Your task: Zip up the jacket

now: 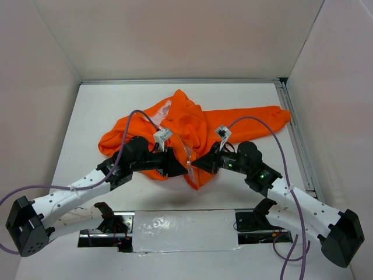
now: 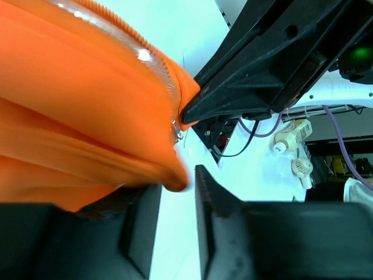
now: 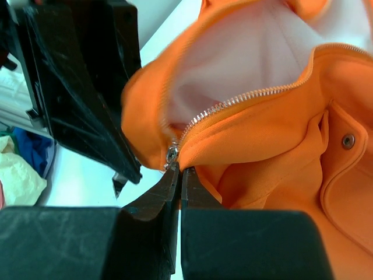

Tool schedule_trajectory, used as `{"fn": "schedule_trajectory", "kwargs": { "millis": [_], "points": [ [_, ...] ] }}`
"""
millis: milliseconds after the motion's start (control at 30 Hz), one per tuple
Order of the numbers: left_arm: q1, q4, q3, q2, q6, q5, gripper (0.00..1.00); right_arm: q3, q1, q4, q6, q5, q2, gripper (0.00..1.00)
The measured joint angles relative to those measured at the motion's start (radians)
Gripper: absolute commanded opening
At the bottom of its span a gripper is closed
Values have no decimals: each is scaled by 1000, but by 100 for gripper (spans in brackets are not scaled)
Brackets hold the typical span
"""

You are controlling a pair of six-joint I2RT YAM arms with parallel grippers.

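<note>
The orange jacket (image 1: 192, 125) lies crumpled in the middle of the table, one sleeve stretched to the right. Its front is open, showing the pale lining (image 3: 245, 52) and the zipper teeth (image 3: 245, 99). My right gripper (image 1: 196, 164) is shut on the jacket's bottom edge (image 3: 198, 153), right beside the silver zipper slider (image 3: 171, 154). My left gripper (image 1: 176, 167) faces it from the left, jaws apart. A fold of orange fabric (image 2: 87, 116) hangs over its left finger (image 2: 140, 221). Bare table shows between the jaws. The right gripper's pinch also shows in the left wrist view (image 2: 187, 116).
A shiny metal plate (image 1: 180, 224) lies at the near edge between the arm bases. A metal rail (image 1: 294, 134) runs along the table's right side. White walls enclose the table on three sides. Purple cables (image 1: 140, 114) loop over both arms.
</note>
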Motion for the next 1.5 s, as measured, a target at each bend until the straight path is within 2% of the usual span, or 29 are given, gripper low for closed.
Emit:
{"fn": "schedule_trajectory", "kwargs": {
  "millis": [267,500,633,667,833,1000,1100,1233,1300,1367,1500],
  "points": [
    [-2,4,0,0,-8,13,43,13,8,4,-1,15,0,0],
    [-4,-6,0,-1,-36,-10,77,13,16,-2,-1,18,-1,0],
    [-5,-44,0,-27,-61,-32,85,13,16,-5,-1,20,-9,0],
    [-5,-60,0,-40,-73,-43,99,13,16,-7,-1,20,-10,0],
    [-5,-129,0,-100,-103,-115,99,13,20,-10,-1,19,-11,0],
    [-5,-135,2,-80,-101,-151,99,13,20,-10,0,18,-11,0],
    [-5,-126,23,-15,-98,-151,87,13,23,-10,0,18,-10,0],
    [-5,-93,31,47,-90,-138,62,13,24,-10,0,19,-8,0],
    [-4,-76,31,48,-80,-128,54,13,24,-10,0,20,-6,0],
    [0,-45,29,40,-72,-113,56,13,24,-10,0,23,-6,0],
    [8,-2,9,0,-68,-95,66,13,24,-11,0,30,-5,0]
  ]
}}
